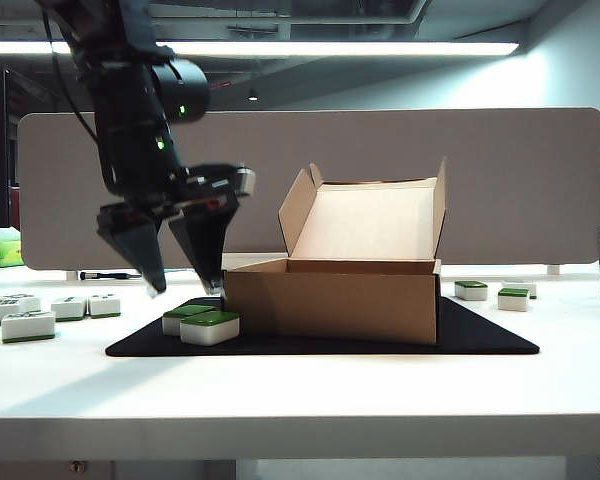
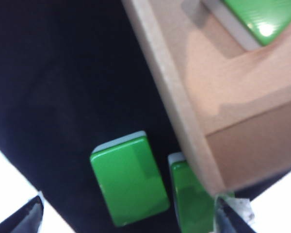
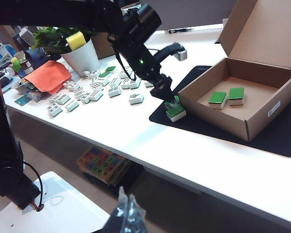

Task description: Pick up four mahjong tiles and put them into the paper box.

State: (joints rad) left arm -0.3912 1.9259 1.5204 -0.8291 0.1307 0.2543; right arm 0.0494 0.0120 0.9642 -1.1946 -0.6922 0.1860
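The small rectangular mahjong tiles have glossy, smooth bright green plastic tops that catch the light, over white bodies. The brown corrugated paper box looks matt and dry, its inside paler. Under it lies a flat black mat, dull and without shine. The white bench is smooth with a faint sheen. The left hand is dark matt plastic.
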